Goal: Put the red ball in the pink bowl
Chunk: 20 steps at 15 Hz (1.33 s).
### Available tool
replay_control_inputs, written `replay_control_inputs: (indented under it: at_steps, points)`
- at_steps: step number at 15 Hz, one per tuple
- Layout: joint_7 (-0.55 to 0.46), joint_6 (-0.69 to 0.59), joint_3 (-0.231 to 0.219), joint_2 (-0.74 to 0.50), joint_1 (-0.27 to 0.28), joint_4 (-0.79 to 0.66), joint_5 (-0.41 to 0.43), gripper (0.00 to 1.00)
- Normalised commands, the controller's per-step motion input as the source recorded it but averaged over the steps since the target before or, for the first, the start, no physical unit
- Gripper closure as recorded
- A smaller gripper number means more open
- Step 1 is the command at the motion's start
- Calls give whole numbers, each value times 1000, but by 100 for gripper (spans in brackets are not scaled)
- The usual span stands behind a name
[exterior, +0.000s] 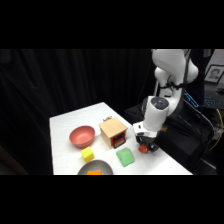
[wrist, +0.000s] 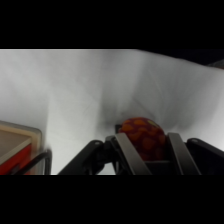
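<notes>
Red ball [wrist: 142,137] sits between the 2 fingers [wrist: 126,152] of the gripper [exterior: 143,147], which looks clamped on it, low at the table [exterior: 65,125], right of green block [exterior: 125,157]. Pink bowl [exterior: 82,136] well apart, left of tan box [exterior: 113,132].

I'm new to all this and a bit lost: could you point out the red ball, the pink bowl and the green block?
red ball [wrist: 142,136]: wrist view, middle of its front.
pink bowl [exterior: 82,135]: side view, its inside.
green block [exterior: 125,157]: side view, its top face.
</notes>
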Motion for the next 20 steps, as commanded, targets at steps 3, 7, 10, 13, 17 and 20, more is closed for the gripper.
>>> replay_control_inputs:
  at_steps: [3,7,10,13,17,20]
  points:
    - [131,24,-116,-123,123,-42,-119,99]
    - [27,-121,23,-272,9,-112,26,98]
    - [-138,-260,203,-457,-133,-193,231,97]
    - [-365,-307,129,-554,-27,-206,484,97]
    - [-357,-341,57,-545,-15,-126,376,97]
    - [-312,-375,67,-475,-81,-40,265,97]
